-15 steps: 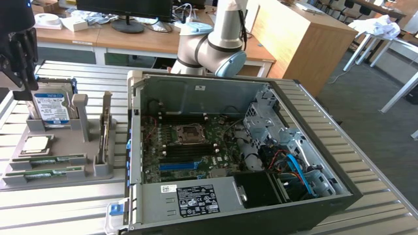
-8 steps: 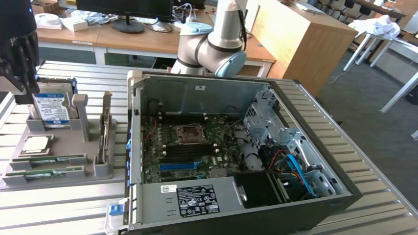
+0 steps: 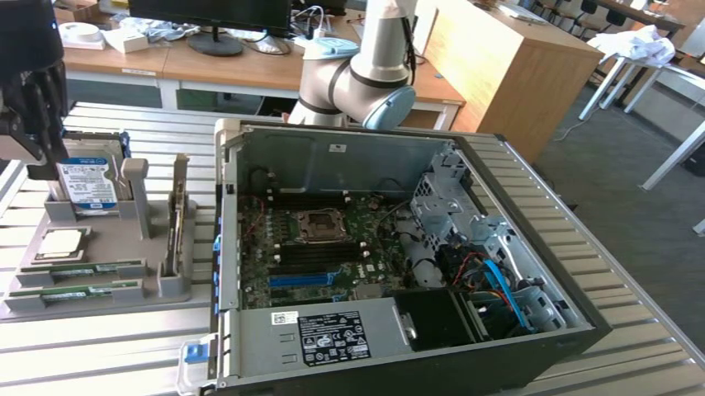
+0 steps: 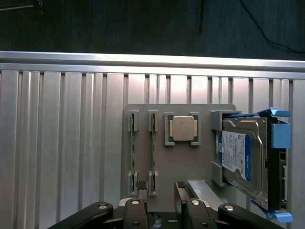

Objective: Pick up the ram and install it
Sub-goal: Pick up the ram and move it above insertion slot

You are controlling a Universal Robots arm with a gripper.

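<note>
At lower left, the grey holder (image 3: 99, 307) is carrying green sticks (image 3: 82, 267); the hard drive (image 3: 88, 183) is showing a blue-and-white label; the ribbed table (image 3: 99, 355) is gleaming silver.

Slatted table (image 3: 99, 355) with grey tray (image 3: 111, 247), computer case (image 3: 330, 153)

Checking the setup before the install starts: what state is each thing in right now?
gripper: fingers open, holding nothing, above the tray.
ram sticks: both seated in their tray slots, untouched.
processor: lying flat in its tray cradle.
hard drive: standing on edge in its tray holder.
computer case: side open, inside exposed.
</note>
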